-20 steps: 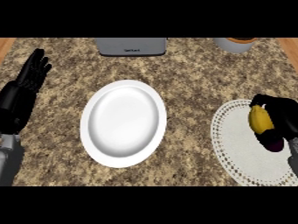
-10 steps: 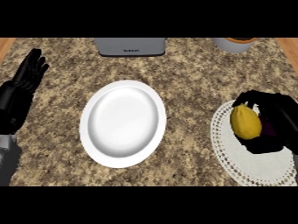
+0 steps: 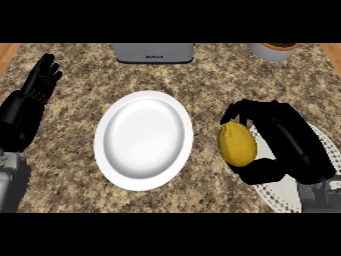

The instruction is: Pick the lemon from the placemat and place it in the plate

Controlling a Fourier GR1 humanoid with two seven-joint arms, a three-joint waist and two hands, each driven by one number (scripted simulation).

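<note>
**Lemon lifted clear of the placemat and heading for the plate**

Nearest the lower edge, the right robot hand (image 3: pixel 291 145) has swung leftward over the last second. A second ago it sat over the middle of the white lace placemat (image 3: pixel 287 192) with the lemon plainly showing at the left of its fingers. Now it reaches past the mat's left border, over the speckled bench (image 3: pixel 77 190), and only part of the mat shows beneath the wrist. That shift suggests the pick is done and the carry is under way, with the release over the plate the step left to do.

The lemon (image 3: pixel 236 144) lies on the left side of this robot hand, towards the plate. Fingers curl over its top end and the thumb hooks under its lower end, so the robot hand is closed around it, with the yellow flank bare and facing the plate. The lemon is just beside the right rim of the white plate (image 3: pixel 143 140), not yet above it.

The left robot hand (image 3: pixel 27 107) rests open, fingers up, at the left edge, unchanged.

Farthest off, a grey appliance (image 3: pixel 153 52) and a pot (image 3: pixel 275 50) stand along the back of the bench.
</note>
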